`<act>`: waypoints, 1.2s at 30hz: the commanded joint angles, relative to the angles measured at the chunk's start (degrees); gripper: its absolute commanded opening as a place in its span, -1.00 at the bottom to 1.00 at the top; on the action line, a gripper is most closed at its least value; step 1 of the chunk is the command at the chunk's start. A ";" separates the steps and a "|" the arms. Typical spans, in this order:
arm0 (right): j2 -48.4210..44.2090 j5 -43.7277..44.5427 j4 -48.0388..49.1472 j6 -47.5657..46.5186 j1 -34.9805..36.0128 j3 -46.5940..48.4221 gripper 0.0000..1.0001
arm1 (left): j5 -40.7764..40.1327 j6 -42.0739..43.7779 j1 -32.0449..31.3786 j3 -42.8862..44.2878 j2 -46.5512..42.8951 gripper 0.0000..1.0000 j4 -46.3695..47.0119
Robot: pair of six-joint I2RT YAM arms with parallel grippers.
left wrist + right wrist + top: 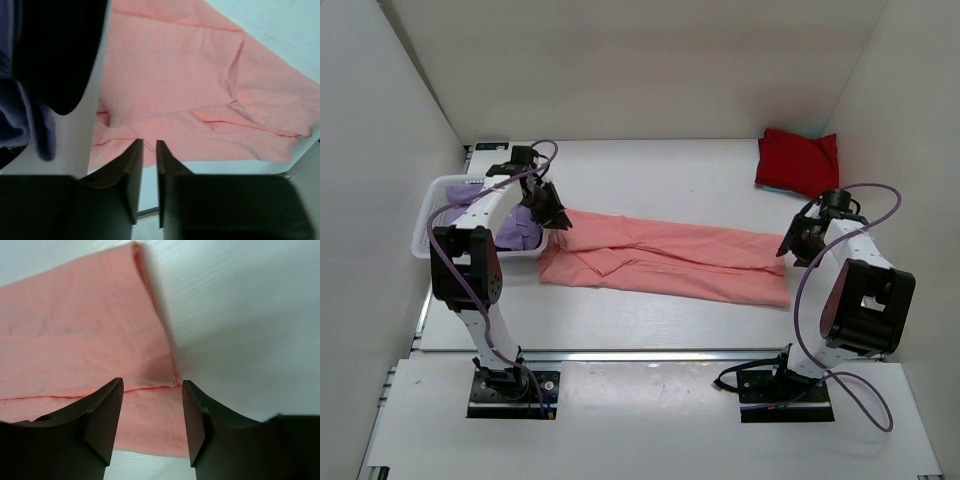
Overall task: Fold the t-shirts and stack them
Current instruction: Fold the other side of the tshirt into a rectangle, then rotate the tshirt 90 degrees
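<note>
**On the Table, Left to Right: Shirt Laid Out Long, Both Grippers at Its Ends**

At the far left, the white lattice basket (432, 215) holds the lavender-purple t-shirts (515, 228) in a loose, crumpled heap. They appear to be stock waiting to be folded.

Just beside the basket's right wall, the left gripper (552, 212) hangs over the left end of the salmon-pink t-shirt (670, 258). Its fingers (132, 160) stand almost together, with only a thin slit between them and no cloth in it.

The salmon-pink t-shirt lies flat across the middle of the white table (670, 170) as a long, narrow band. Its sides appear folded inward already. The cloth is thin, matte and soft, with shallow creases and stitched seams.

At the band's right end, the right gripper (798, 240) hangs above the hem corner. Its fingers (105, 410) are spread wide and hold nothing. The hemmed edge sits between them in the right wrist view, a placement that suits a pinch at that corner for a crosswise fold.

At the far right rear, the red t-shirt (798, 160) rests as a compact folded square, probably the start of the stack.
</note>
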 commanded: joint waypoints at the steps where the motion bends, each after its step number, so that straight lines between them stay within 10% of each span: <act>1: -2.12 2.49 0.85 -1.87 3.12 3.69 -0.02 | -1.67 -0.12 -0.17 6.68 -1.37 -0.37 0.49; 8: 1.31 -2.35 4.54 -1.17 5.85 4.84 -0.06 | 0.79 -2.75 -6.03 8.81 1.18 -0.37 3.12; 15: 9.37 -9.19 10.52 -3.99 6.81 9.05 -0.94 | -3.77 -8.19 -17.74 -1.55 2.76 -0.50 6.90; 22: 14.50 -5.44 9.30 -1.09 7.96 9.68 -1.00 | -7.91 -13.12 -17.48 -6.05 10.66 -0.81 10.15; 27: 8.53 0.20 5.09 1.72 9.18 0.72 -1.00 | -8.35 -11.81 -17.22 12.99 25.23 -0.81 4.83; 36: 0.72 0.90 0.93 9.17 23.74 -13.42 -0.99 | 1.83 -12.32 -13.01 76.20 59.17 -1.00 -12.78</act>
